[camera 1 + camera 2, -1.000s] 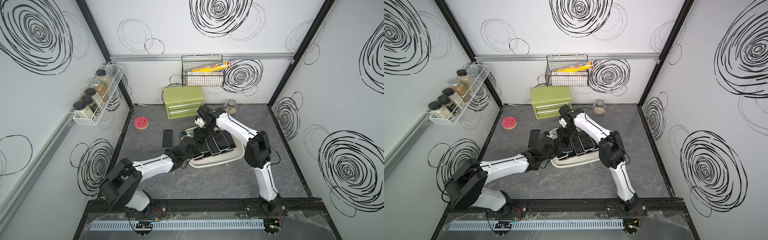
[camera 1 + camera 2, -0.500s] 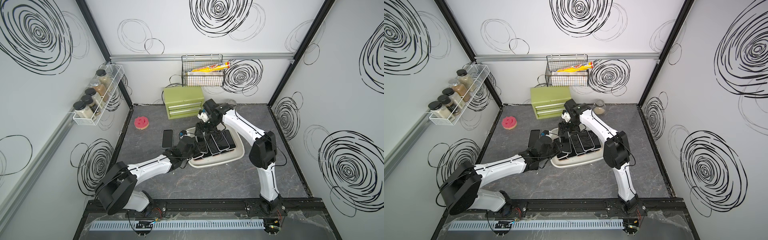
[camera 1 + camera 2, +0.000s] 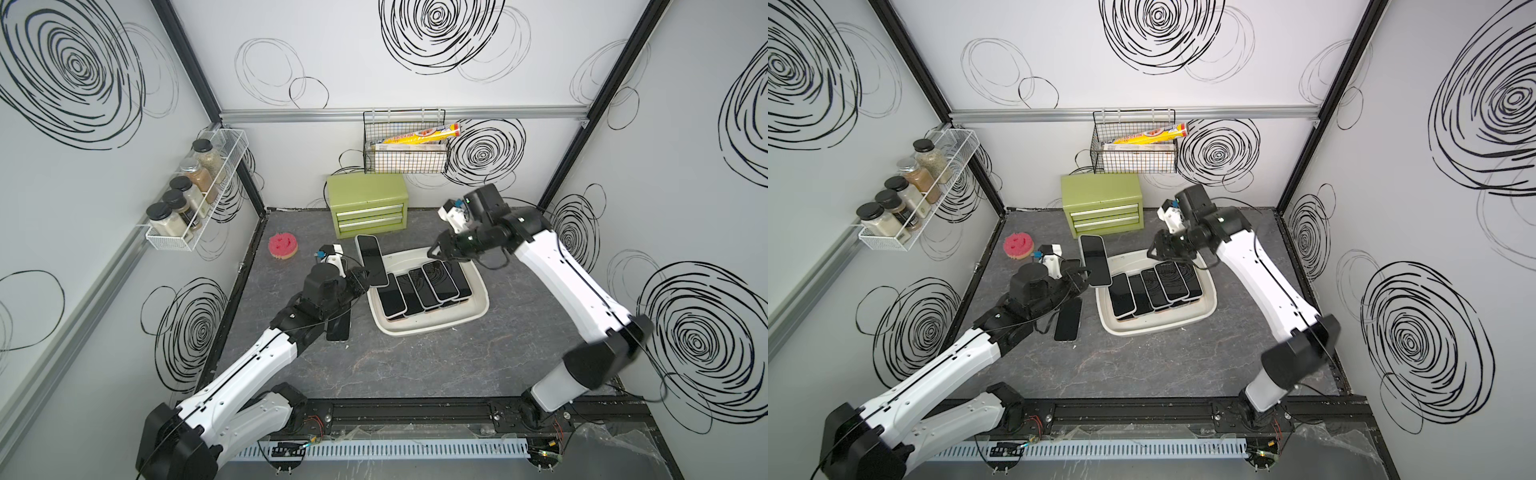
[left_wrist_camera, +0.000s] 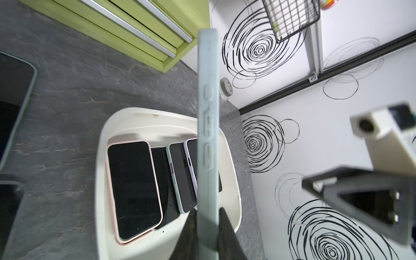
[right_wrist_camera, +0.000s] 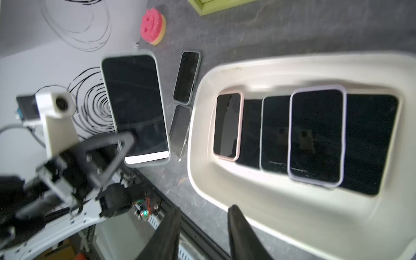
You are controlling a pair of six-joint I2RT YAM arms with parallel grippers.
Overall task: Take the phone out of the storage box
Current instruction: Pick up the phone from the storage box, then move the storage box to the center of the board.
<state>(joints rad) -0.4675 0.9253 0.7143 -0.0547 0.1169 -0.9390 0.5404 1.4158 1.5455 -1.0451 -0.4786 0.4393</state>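
Holding the phone: the left end effector (image 3: 369,277) is clamped on the near short end of a phone (image 3: 372,258) in a pale grey-green case, screen up; the left wrist view shows that phone (image 4: 208,108) edge-on, with a dark finger (image 4: 227,235) pressed on each face
Phone's place: lifted out of the storage box (image 3: 417,331), in the air by the box's left far corner, apart from the row inside
Storage box: a white tub with a flared rim (image 5: 270,60) on the grey desk (image 3: 415,374); five phones lie in it screens up, overlapped side by side
Row inside: a pink-cased phone (image 5: 227,126) at the left end, a lilac-cased phone (image 5: 316,135) lying on top of its neighbours toward the right
Right end effector: hangs at (image 3: 434,249) over the box's far right corner, jaws parted a modest way with nothing between them, seen also at (image 5: 203,209)
Desk left of the box: two loose phones lie flat, one (image 5: 186,77) beyond the other (image 5: 180,129); the nearer (image 3: 1068,318) is partly under the left arm
Back of the desk: a green two-drawer chest (image 3: 368,205), with a pink smiley sponge (image 3: 283,246) off to its left
Walls: a black wire basket (image 3: 405,162) holds a yellow roll (image 3: 422,135); a white wire rack (image 3: 195,195) carries spice jars
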